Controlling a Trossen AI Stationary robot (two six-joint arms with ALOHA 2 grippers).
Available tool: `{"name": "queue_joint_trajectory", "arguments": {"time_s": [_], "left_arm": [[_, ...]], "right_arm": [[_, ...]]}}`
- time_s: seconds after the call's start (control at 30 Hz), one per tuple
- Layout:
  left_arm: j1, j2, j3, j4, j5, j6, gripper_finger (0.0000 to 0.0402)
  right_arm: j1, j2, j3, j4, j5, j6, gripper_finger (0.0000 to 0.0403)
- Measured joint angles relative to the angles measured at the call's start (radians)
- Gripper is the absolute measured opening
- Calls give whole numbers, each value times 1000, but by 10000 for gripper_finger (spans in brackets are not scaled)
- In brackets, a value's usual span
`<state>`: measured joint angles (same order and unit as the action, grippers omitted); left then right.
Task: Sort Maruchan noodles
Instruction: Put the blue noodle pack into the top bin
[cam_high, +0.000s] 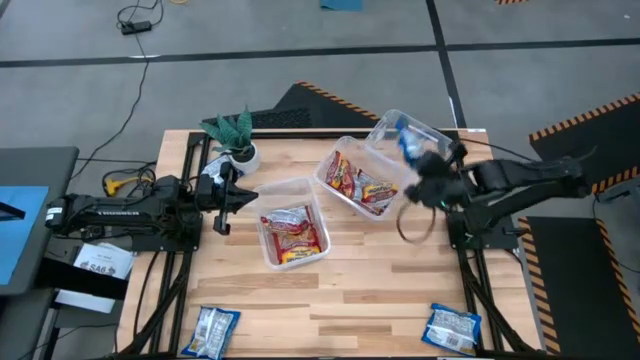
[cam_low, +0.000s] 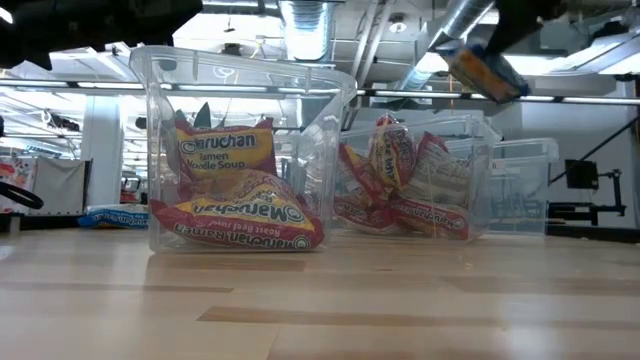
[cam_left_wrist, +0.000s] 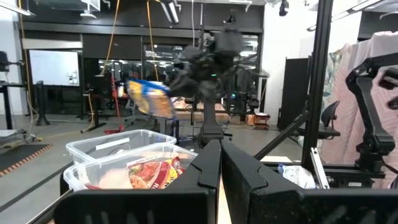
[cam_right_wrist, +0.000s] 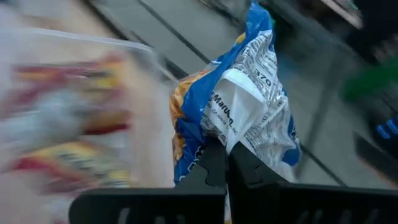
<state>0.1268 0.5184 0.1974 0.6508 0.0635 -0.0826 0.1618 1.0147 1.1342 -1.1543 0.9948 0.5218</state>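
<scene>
Blue-and-white packet (cam_right_wrist: 239, 102) pinched in the closed right hand (cam_high: 418, 152), lifted clear of the counter (cam_high: 380, 270), over the rim of the far clear tub (cam_high: 385, 125). "Maru..." legible on its white panel in the right wrist view. Just beside that hand, the middle tub (cam_high: 330, 180) with red-and-silver packets (cam_high: 362, 186). Farther out, toward the left hand (cam_high: 238, 196), the near tub (cam_high: 270, 258) with red-orange-yellow packets (cam_low: 238, 215) reading "Maruchan Ramen Noodle Soup". Left hand shut on nothing, next to a potted plant (cam_high: 232, 132). Well apart from both hands, at the near counter edge, two more blue packets (cam_high: 213, 331) (cam_high: 452, 326).
</scene>
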Motion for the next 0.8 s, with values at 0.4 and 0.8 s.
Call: {"name": "queue_joint_trajectory", "arguments": {"time_s": [0.4, 0.8], "left_arm": [[0, 0, 0, 14, -21, 0, 0], [0, 0, 0, 14, -26, 0, 0]], "right_arm": [[-404, 64, 0, 193, -105, -155, 106], [-475, 106, 27, 250, -376, -260, 297]]}}
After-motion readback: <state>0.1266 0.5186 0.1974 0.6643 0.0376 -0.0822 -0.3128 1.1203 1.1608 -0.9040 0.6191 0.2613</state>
